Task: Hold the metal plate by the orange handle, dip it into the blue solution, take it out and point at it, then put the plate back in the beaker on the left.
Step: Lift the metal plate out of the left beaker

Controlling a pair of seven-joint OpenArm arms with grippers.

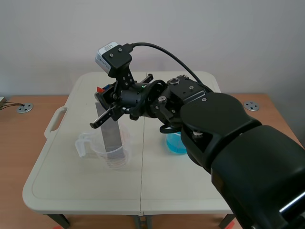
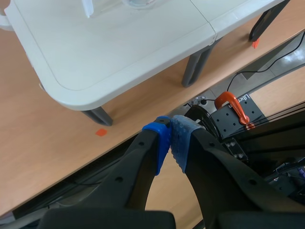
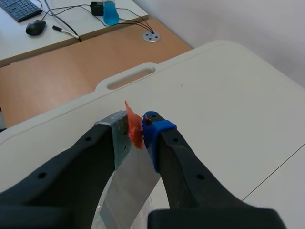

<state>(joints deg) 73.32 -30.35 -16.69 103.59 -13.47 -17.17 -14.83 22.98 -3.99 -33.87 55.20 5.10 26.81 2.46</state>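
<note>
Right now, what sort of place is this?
Likely a robotics lab: a white folding table holds a clear beaker and a beaker of blue solution; a keyboard and mouse sit on a nearby desk.

Your scene view faces 12 o'clock across the table [image 1: 71, 191], right arm [image 1: 248, 157] close at 4 o'clock. Left wrist view looks down from well off the table edge. Right wrist view sits tight over the plate [image 3: 133, 186]. All share the table.

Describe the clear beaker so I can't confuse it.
On the white table, look left of the centre seam, below the right end effector. The clear beaker stands there with the metal plate reaching down into it. Unlike the beaker of blue solution, it has a side handle and no coloured liquid.
</note>
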